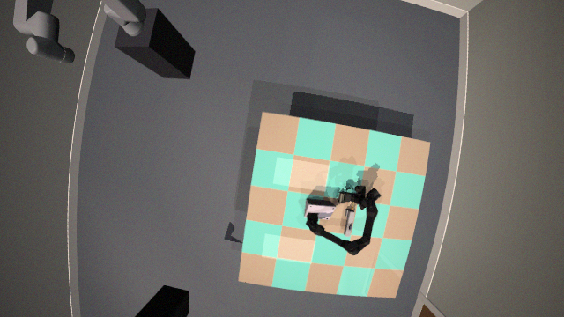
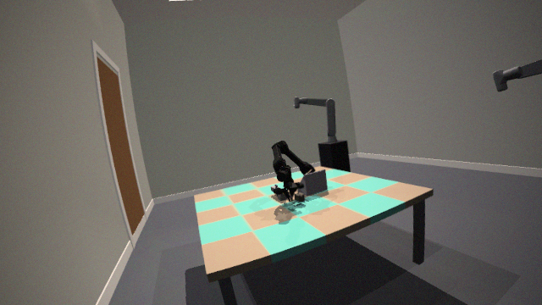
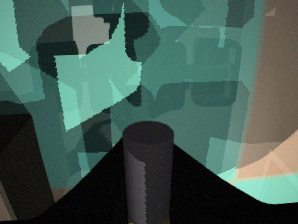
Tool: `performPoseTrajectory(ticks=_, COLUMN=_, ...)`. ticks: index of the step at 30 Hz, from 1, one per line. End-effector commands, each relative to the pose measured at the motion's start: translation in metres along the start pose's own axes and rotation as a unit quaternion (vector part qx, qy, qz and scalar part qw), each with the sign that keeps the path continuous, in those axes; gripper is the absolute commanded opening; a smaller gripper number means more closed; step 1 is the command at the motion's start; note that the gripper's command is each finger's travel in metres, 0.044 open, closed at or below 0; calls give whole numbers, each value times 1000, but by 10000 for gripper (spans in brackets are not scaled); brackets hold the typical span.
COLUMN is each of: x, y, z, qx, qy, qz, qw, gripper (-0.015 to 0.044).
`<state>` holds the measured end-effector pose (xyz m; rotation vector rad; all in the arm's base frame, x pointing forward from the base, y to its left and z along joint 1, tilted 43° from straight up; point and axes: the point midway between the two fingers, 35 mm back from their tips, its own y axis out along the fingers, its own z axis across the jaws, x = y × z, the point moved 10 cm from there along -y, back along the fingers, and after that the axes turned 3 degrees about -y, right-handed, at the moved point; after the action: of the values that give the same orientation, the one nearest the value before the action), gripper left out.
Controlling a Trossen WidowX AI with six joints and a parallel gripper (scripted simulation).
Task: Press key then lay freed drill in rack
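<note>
Wrist view: the gripper (image 1: 342,196) (image 2: 290,197) (image 3: 143,145) is closed on a dark, smooth, round bar, which I take to be the drill (image 3: 148,134), with 1 finger on each side and the flat end showing between them. That puts it beside the block (image 1: 320,208) (image 2: 315,182), low over the tabletop (image 1: 269,202) (image 2: 237,252); whether its far end sits in a socket, I cannot tell. It looks stiff and hard, likely metal, so squeezing should not hurt it, but 2 flat fingers on a round, smooth side could let it roll or slip, and it may prove heavier than it looks. The grip should be square across the shank, with the pull kept along its length; any sideways tug could bind it. Near the block, on the side where the arm (image 1: 371,220) (image 2: 277,158) loops round, stands a pale slim part (image 1: 349,229), perhaps the rack or the key's mount; it and the block leave little room for a sideways swing, so lifting clear of both first seems wiser.
</note>
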<state>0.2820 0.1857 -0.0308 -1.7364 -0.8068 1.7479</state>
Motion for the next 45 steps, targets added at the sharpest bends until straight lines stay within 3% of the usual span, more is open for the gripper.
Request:
performPoseTrajectory(ticks=1, x=8, y=-2, z=0, qx=0, qy=0, qz=-2, qw=1000, gripper=0)
performPoseTrajectory(ticks=45, x=7, y=-22, z=-2, qx=0, qy=0, qz=-3, qw=1000, gripper=0)
